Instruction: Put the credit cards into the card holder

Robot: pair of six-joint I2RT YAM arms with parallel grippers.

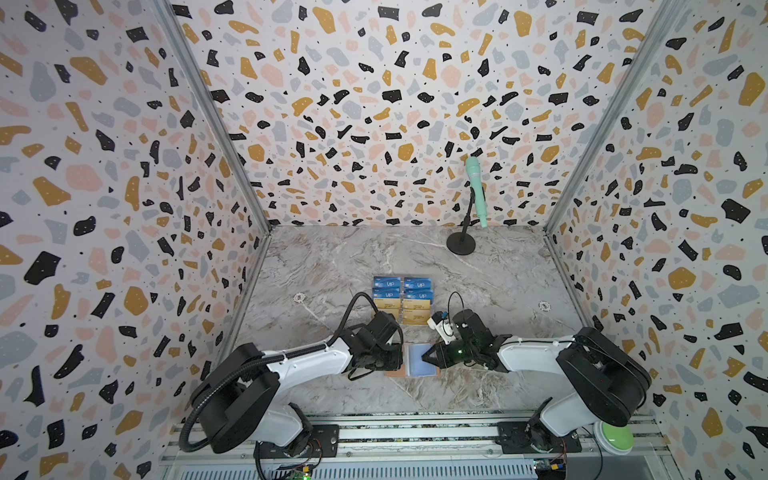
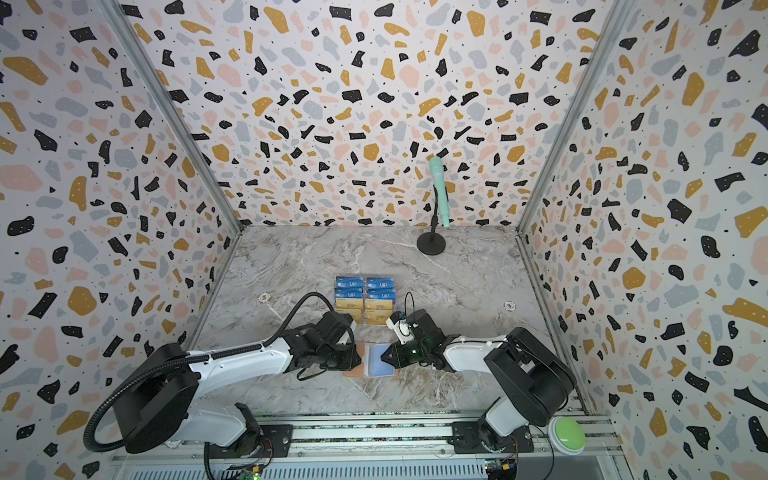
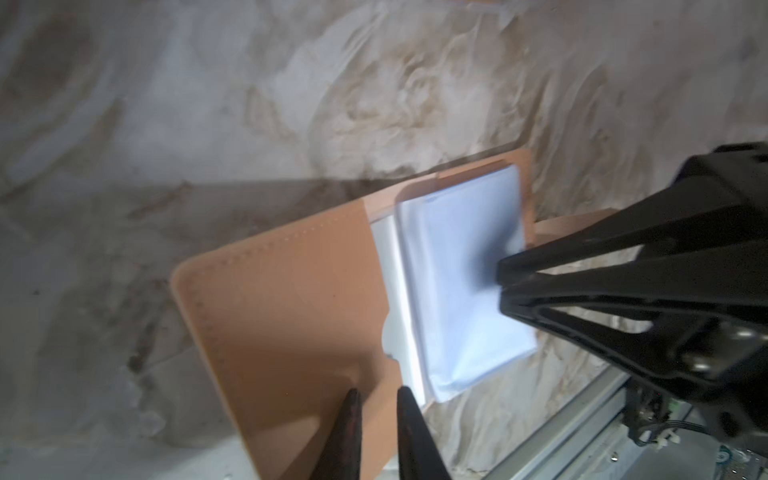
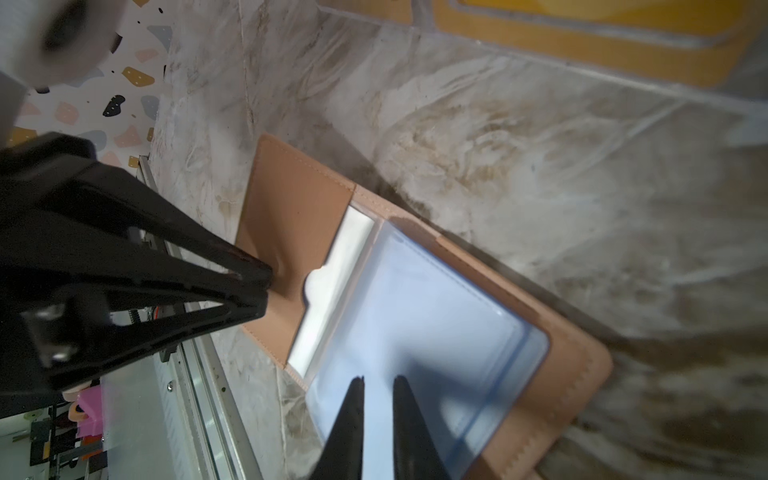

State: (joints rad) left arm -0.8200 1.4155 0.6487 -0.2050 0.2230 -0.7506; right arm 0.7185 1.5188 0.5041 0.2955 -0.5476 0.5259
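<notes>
Left gripper [image 4: 265, 289]: fingers nearly together, tips pressing the cover of the open card holder [image 4: 299, 216]; a pinch cannot be confirmed. Right gripper [image 3: 501, 286]: fingers nearly together, tips on the clear sleeves [image 3: 457, 270]. Card holder: open on table [image 1: 332, 270], front centre. Credit cards [image 1: 387, 296]: ranked in rows behind it; none seen inserted. Progress: holder opened; loading entirely outstanding.

Credit cards [image 1: 402, 301] just behind card holder [image 1: 415, 360]; bare tabletop [image 1: 316, 266] on both sides.

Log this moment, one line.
card holder open flat | left gripper shut, tips on leather flap | right gripper shut, tips on clear sleeves | credit cards beyond, none gripped
</notes>
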